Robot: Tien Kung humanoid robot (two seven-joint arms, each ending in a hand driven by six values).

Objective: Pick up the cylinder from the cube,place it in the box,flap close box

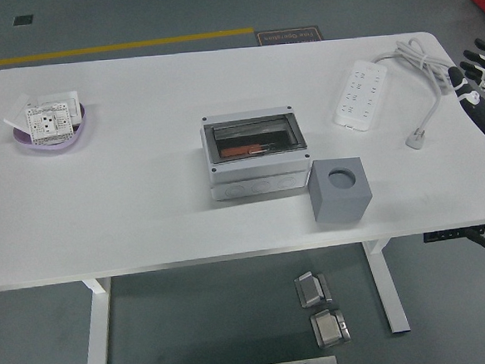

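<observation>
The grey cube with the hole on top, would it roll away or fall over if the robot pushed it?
Probably neither. The grey cube sits flat on the white table, so it would likely slide, not roll. It looks about as wide as tall, so tipping seems unlikely.

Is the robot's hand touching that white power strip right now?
Apart. In the head view the right hand hangs at the table's right edge, fingers spread, with bare tabletop and the cord between it and the power strip.

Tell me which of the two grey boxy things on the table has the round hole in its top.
The darker grey cube, right of the pale grey box. Its top has a round hole; the box has a dark see-through lid instead.
</observation>
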